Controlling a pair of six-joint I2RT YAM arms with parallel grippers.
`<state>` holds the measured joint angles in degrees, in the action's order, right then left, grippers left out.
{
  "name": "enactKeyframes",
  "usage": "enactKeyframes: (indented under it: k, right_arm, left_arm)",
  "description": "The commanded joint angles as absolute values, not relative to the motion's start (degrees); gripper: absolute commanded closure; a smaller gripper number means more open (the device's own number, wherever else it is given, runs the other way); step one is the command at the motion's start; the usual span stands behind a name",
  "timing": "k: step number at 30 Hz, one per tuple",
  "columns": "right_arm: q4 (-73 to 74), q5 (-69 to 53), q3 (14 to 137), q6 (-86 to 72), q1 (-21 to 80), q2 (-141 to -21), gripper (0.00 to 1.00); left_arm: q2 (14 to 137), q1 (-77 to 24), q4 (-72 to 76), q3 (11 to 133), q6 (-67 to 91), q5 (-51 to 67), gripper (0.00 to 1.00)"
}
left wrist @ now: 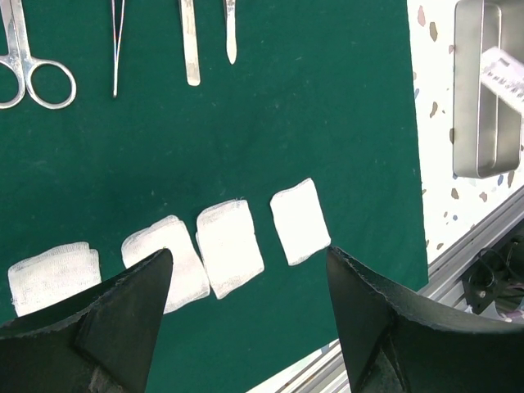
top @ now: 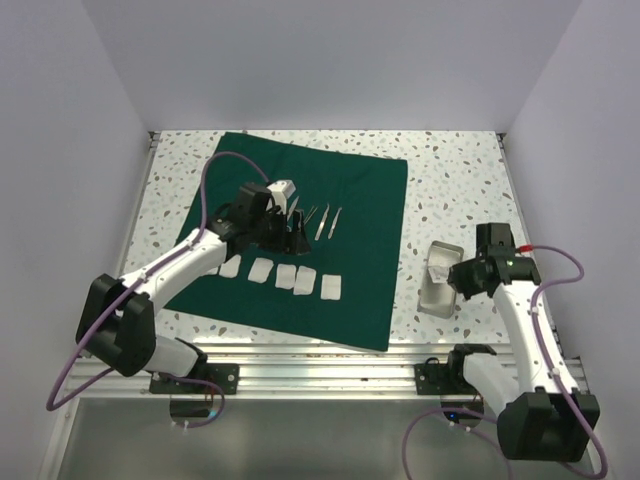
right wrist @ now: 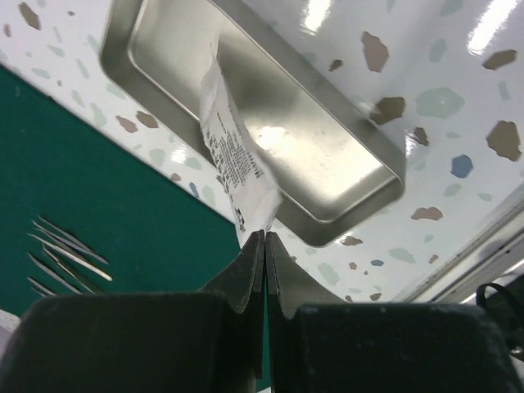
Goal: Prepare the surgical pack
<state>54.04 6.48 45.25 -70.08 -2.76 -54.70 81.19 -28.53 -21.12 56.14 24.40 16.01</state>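
While over tray [right wrist: 336, 164], sachet [right wrist: 233, 155] in R pincer [right wrist: 265, 237]

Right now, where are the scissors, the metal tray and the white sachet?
scissors [left wrist: 18, 37], left wrist view, handle shank.
metal tray [right wrist: 327, 151], right wrist view, bare floor.
white sachet [right wrist: 233, 160], right wrist view, printed face.

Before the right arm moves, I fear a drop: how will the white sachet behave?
The white sachet looks thin and bowed, so probably light and floppy. The right gripper pinches only one end, so it may swivel or slip.
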Motion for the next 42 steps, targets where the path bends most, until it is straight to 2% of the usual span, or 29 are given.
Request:
enactKeyframes:
  k: [1,5,10,13,16,19,20,24,29,34,38,42]
  right_arm:
    - [59.56,6.95,42.98,-72.6,-3.08,-50.9,1.0]
    - [61.53,6.77,38.25,-73.56,-3.08,-46.5,1.0]
    - [54.61,4.75,35.68,-72.34,-3.16,-50.09,1.0]
    - [50.82,3.44,38.83,-67.87,-3.08,-54.31,1.0]
    - [49.12,0.1,45.75,-52.98,-2.9,-61.15,1.0]
    - [53.61,0.09,52.62,-44.68,-2.03,-66.26,0.94]
    - [53.35,-1.65,53.34,-39.69,-1.85,-66.44,0.86]
    - [53.43,-9.74,54.93,-32.44,-0.45,-68.28,0.7]
    - [50.28,-14.58,56.07,-29.8,9.83,-71.79,0.5]
    - [46.41,-19.86,56.34,-29.8,14.94,-74.79,0.46]
    - [45.53,-20.04,58.18,-28.48,17.05,-76.55,0.45]
    - [46.23,-21.09,59.59,-26.63,17.67,-78.66,0.45]
  left_arm:
    - [80.6,-28.39,-21.01,57.22,22.94,16.88,0.21]
    - [79.11,-28.3,-20.66,55.81,23.03,16.7,0.21]
    - [78.66,-28.13,-21.18,55.63,23.2,16.96,0.21]
    - [78.31,-28.04,-21.62,55.63,23.2,17.05,0.21]
    - [78.22,-27.86,-22.41,55.11,23.12,17.57,0.21]
    - [80.06,-27.33,-24.51,55.02,22.15,22.4,0.22]
    - [81.2,-27.33,-25.04,54.85,22.15,23.46,0.23]
    - [81.91,-28.74,-23.03,51.6,24.52,28.12,0.25]
    - [81.56,-31.89,-19.17,46.41,29.17,31.03,0.27]
    - [79.72,-32.96,-20.04,44.21,31.73,24.53,0.29]
    - [76.65,-32.96,-24.58,43.94,33.31,18.92,0.38]
    - [71.46,-30.16,-30.84,49.02,31.04,4.86,0.34]
